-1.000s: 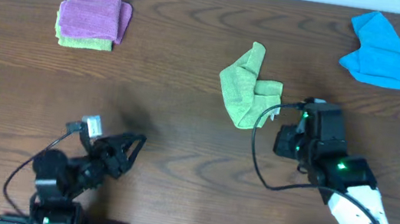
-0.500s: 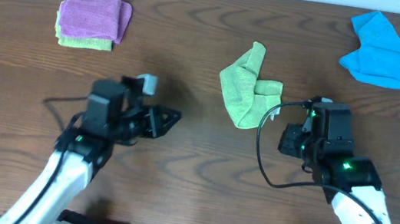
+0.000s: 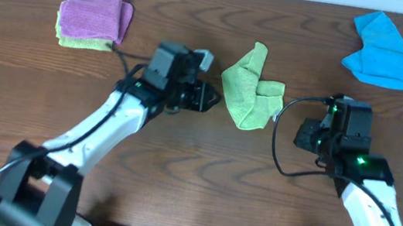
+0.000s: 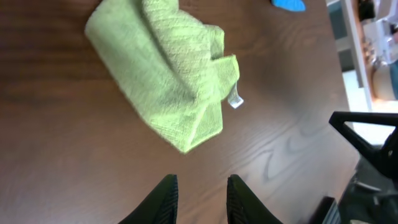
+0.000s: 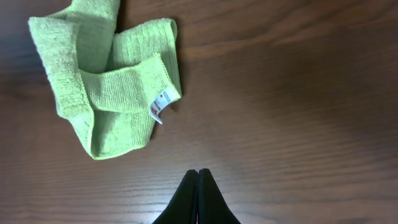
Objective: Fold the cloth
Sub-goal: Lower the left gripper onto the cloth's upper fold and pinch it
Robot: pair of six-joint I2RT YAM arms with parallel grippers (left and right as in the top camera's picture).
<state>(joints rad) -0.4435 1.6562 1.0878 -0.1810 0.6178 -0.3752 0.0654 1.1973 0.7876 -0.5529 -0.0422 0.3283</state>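
cloth (image 3: 250,88), lime green, crumpled in a heap, white tag (image 5: 160,106) showing, left pincer (image 4: 200,185) parted, right pincer (image 5: 198,175) clenched

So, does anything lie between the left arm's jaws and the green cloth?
Nothing visible does. Only bare table lies between the left gripper, its jaws apart, and the green cloth.

Overhead looks straight down on my brown wooden table (image 3: 200,183). Both wrist views, close, share the crumpled lime-green microfiber cloth (image 4: 168,68): eleven o'clock left, ten o'clock right.
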